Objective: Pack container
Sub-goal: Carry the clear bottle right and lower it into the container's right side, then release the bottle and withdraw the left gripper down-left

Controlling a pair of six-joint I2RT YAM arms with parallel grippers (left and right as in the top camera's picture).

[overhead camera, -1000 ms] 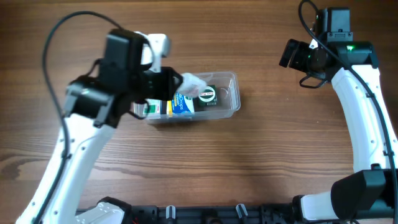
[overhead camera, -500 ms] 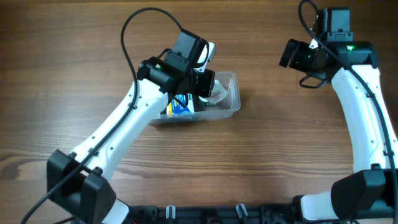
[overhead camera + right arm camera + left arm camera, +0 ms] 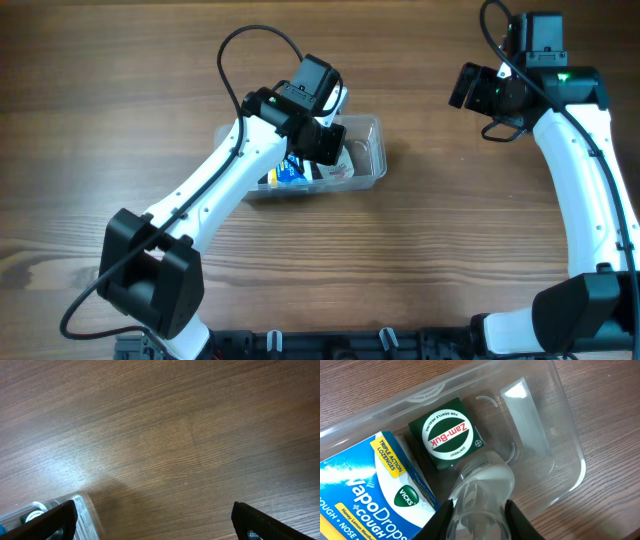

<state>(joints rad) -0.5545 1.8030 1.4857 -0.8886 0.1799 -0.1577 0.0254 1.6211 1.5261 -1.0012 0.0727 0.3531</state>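
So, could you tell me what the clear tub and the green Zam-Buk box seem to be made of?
The large clear rectangular tub looks like glossy transparent plastic: the brown wooden table shows through it and its walls glint. The small dark green Zam-Buk box is probably printed cardboard, judging by its crisp edges.

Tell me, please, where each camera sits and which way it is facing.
Overhead: fixed above the table, looking straight down; both arms show, left gripper at the container, right gripper off to the side.
Left wrist: looks down into the container; its fingers clamp a clear bottle beside the Zam-Buk box.
Right wrist: looks down at bare wood; its spread fingertips show.
Shared: all three see the container.
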